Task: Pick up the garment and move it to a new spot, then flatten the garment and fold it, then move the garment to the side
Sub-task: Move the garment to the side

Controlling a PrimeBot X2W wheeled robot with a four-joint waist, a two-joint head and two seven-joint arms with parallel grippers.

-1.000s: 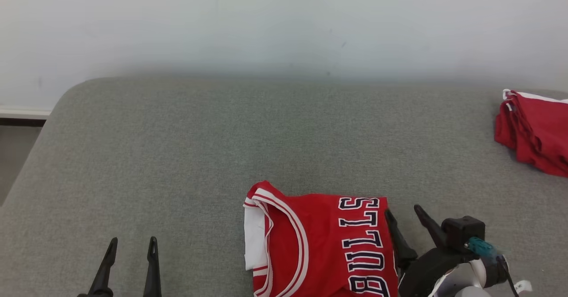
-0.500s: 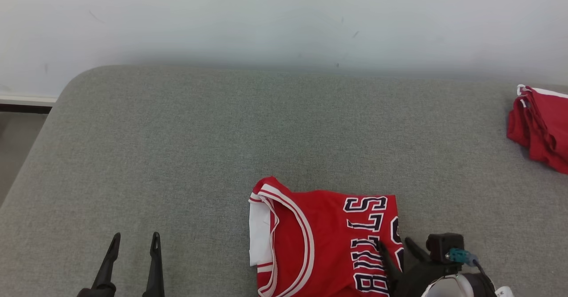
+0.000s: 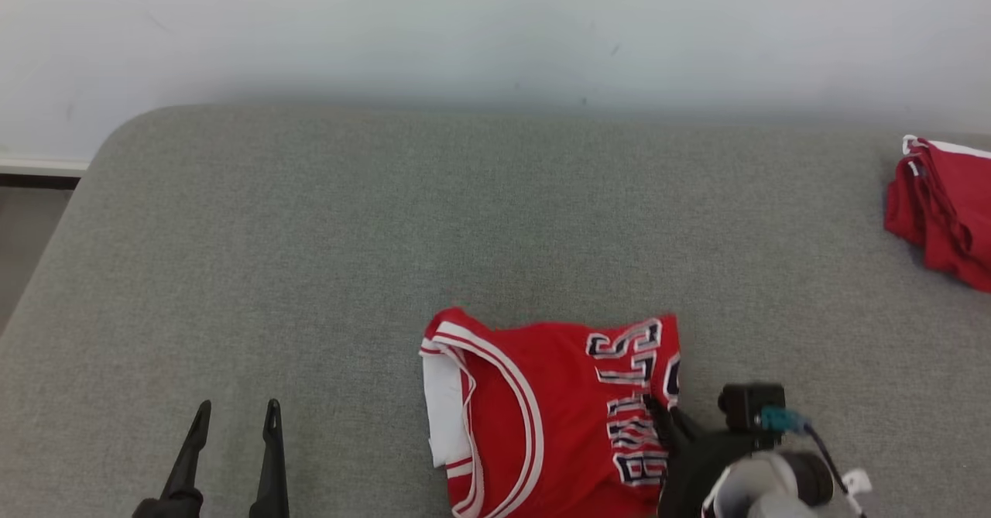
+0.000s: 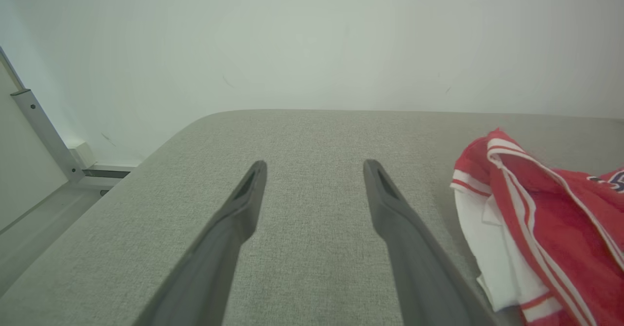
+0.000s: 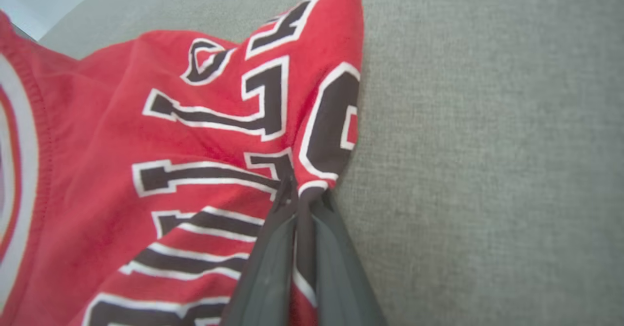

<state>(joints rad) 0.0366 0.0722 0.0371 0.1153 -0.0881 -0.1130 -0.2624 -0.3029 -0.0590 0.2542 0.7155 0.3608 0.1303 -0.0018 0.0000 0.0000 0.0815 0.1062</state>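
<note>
right wrist view: right gripper (image 5: 300, 194) clamps right edge of folded red lettered jersey (image 5: 195, 136); left wrist view: left gripper (image 4: 314, 170), jaws apart, hovers over grey fabric cushion (image 4: 312, 131).

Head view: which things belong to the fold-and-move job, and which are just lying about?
In the job: red jersey, pinched at its lettered edge by the shut right hand; left hand, open, off the cloth.
Lying about: red garment pile at the far right; grey padded surface under everything.
</note>
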